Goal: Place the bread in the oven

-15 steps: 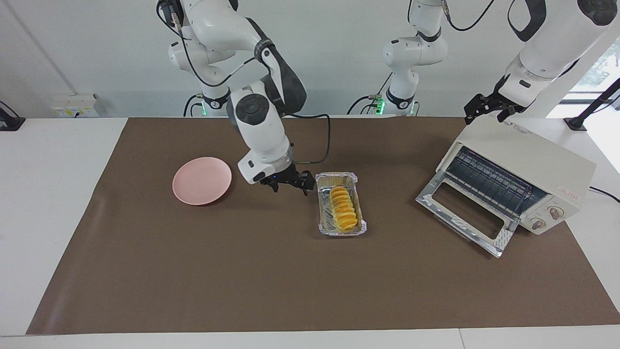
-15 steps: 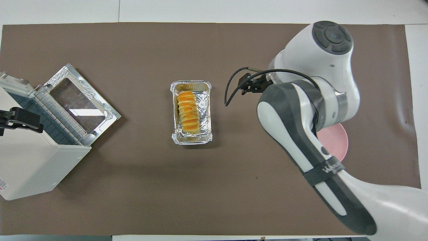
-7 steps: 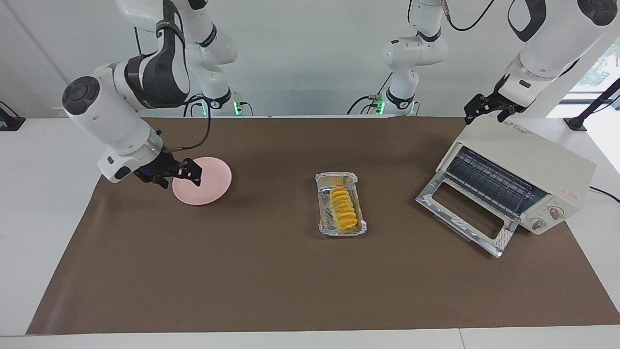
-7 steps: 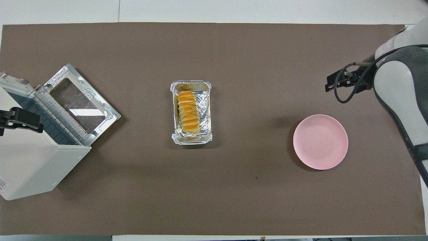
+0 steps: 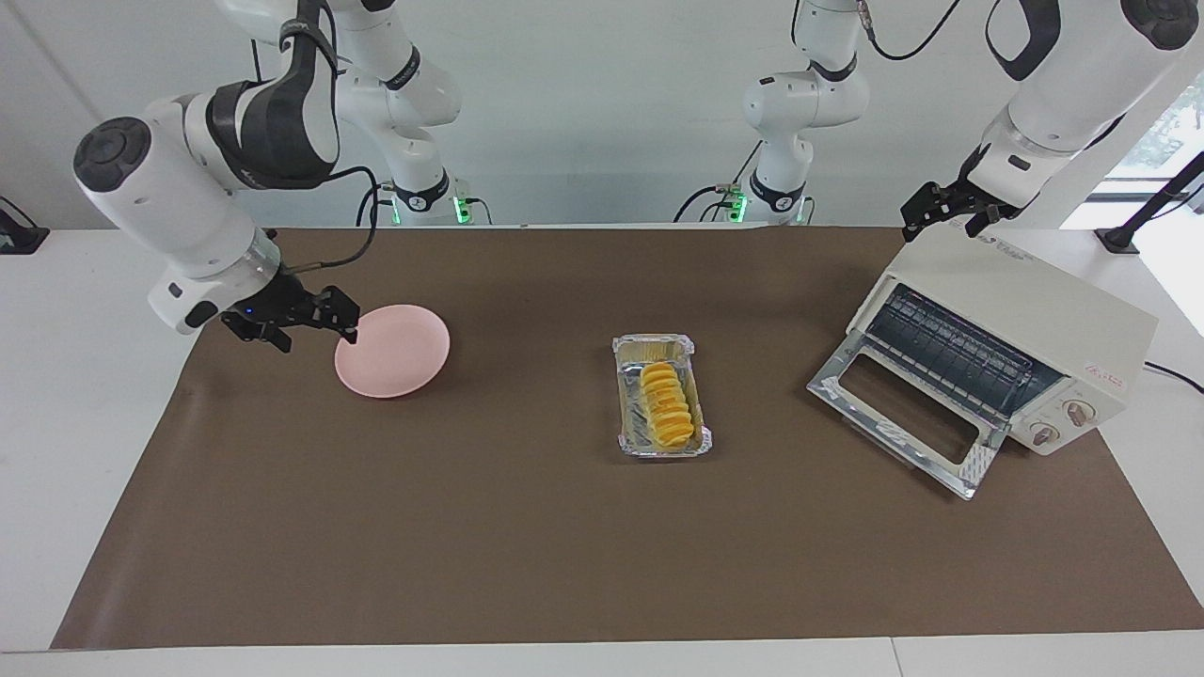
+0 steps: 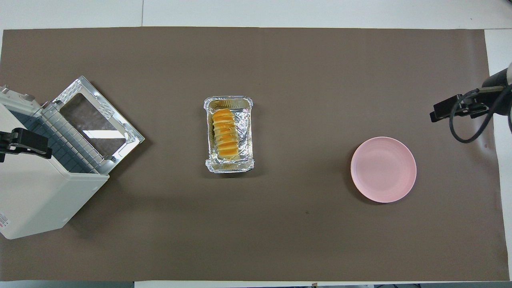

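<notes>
The bread [image 5: 668,406], a golden-yellow ridged loaf, lies in a crinkled foil tray [image 5: 654,341] at the middle of the brown mat; it also shows in the overhead view [image 6: 225,134]. The cream-white oven [image 5: 1030,306] stands at the left arm's end of the table, with its glass door [image 5: 898,414] dropped open and the wire rack showing. My right gripper [image 5: 315,329] hangs empty over the mat's edge beside the pink plate, well away from the bread. My left gripper [image 5: 941,224] waits just over the oven's top, empty.
A round pink plate [image 5: 393,350] lies on the mat toward the right arm's end. The left arm's base [image 5: 781,188] stands at the robots' edge of the table. The brown mat [image 5: 527,545] covers most of the table.
My right arm has swung away from beside the foil tray, past the pink plate, to the right arm's end of the mat. The left arm, bread and oven have not moved.
</notes>
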Controlling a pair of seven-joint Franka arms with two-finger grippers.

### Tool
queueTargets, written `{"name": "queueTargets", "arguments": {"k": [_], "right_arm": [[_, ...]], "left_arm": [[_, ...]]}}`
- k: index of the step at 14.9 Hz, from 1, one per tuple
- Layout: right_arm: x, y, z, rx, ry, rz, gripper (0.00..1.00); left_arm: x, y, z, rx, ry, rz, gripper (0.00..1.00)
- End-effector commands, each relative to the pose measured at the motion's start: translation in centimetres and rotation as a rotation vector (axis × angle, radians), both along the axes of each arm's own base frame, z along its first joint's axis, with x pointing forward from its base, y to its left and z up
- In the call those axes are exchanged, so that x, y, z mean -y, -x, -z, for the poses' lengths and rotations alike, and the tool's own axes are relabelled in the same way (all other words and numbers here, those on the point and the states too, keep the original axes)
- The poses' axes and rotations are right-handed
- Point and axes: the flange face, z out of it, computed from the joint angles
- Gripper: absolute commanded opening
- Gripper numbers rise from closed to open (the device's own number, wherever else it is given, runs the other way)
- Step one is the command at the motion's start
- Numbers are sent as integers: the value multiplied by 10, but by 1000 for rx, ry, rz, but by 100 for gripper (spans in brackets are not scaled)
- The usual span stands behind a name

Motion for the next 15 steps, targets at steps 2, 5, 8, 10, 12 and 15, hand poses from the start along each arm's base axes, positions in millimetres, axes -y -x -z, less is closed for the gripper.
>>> {"name": "queueTargets", "arguments": {"k": [2,5,8,10,12,15], "right_arm": [[11,36,-32,-16,41,-20,100],[7,45,-37,-19,80,-34,100],[6,50,-46,-5,110,-37,100],[7,57,-53,10,112,-32,100],[9,58,-58,21,113,-20,100],[18,62,-64,27,96,51,100]], "left_arm": [[0,6,-3,2,0,1,100],[0,6,-3,2,0,1,100],[0,6,-3,2,0,1,100],[0,6,-3,2,0,1,100],[0,6,-3,2,0,1,100],[0,6,-3,2,-1,1,100]]}}
